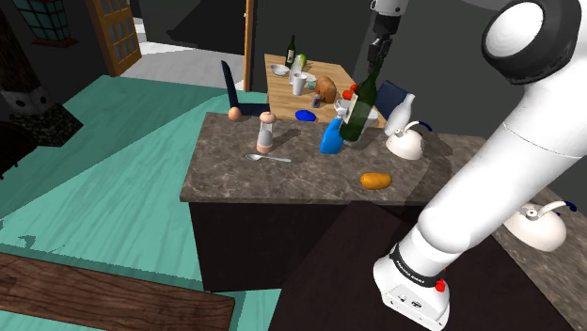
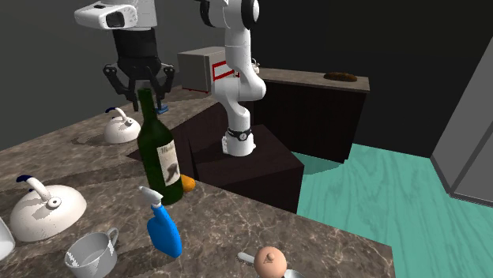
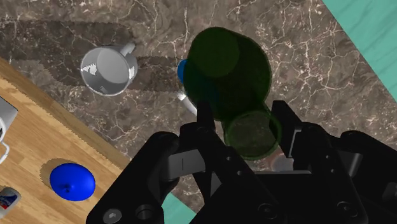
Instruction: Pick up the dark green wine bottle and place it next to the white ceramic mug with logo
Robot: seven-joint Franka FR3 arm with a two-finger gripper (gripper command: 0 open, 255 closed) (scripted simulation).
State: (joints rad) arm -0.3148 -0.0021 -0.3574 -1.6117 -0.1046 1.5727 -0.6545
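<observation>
End effector hangs at the top of the dark green wine bottle. Its fingers are spread to either side of the bottle's mouth, and the wrist view shows a gap on one side, but I judge the bottle is clamped at its neck.

The bottle's base is in the air above the marble tabletop and it leans noticeably. It is near the pale grey mug, with the blue spray bottle between the two. No logo can be made out on that mug.

If this mug is the one meant, the placing looks nearly done. What is left is for the bottle to be lowered onto the surface and for the hand to let go. If the mug meant is the one on the wooden table further back, the carry is not yet done.

Counted:
- **Wine bottles:** two, the second on the wooden table.
- **Mugs:** two.
- **White kettles:** two.
- **Spray bottles:** one.
- **Orange lumps:** one.
- **Shakers:** one.
- **Spoons:** one.
- **Eggs:** one.
</observation>
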